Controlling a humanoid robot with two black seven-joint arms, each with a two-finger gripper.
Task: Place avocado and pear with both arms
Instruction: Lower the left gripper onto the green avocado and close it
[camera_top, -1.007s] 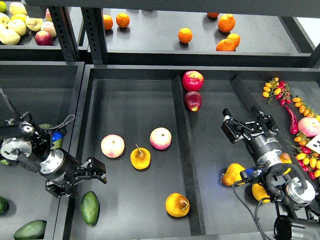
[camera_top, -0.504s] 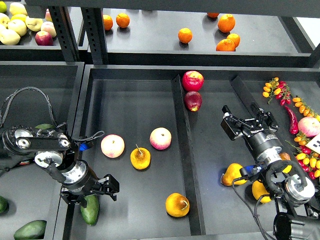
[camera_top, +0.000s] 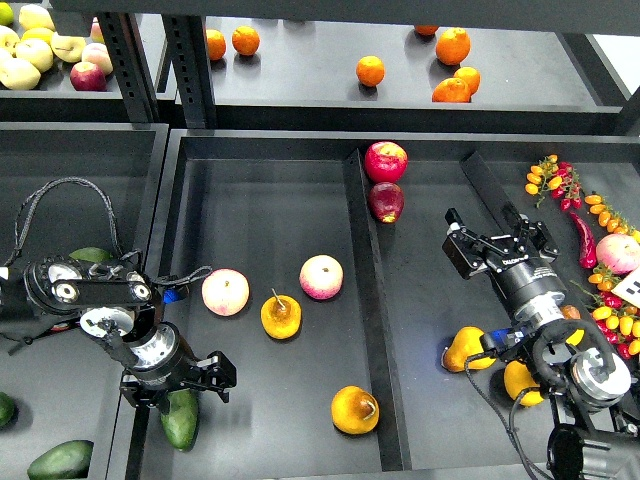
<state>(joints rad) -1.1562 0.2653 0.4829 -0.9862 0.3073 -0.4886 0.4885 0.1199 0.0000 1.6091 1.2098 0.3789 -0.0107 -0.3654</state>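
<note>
The dark green avocado (camera_top: 181, 420) lies at the front left of the middle tray (camera_top: 270, 190). My left gripper (camera_top: 176, 384) is open and sits right over the avocado's far end, one finger on each side of it. The plump yellow-orange pear (camera_top: 355, 410) lies at the tray's front, left of the divider (camera_top: 366, 300). My right gripper (camera_top: 497, 246) is open and empty, hovering over the right compartment, well behind and to the right of the pear.
An orange pear with a long stem (camera_top: 281, 316) and two peaches (camera_top: 226, 292) (camera_top: 321, 277) lie mid-tray. Two red apples (camera_top: 385, 161) sit at the back. Yellow pears (camera_top: 465, 348) lie under my right arm. Tomatoes and a chili (camera_top: 585, 240) lie at the right. Another avocado (camera_top: 60, 460) lies front left.
My left gripper has swung right and down from beside the tray's left wall to over the avocado. The right arm has barely moved.
</note>
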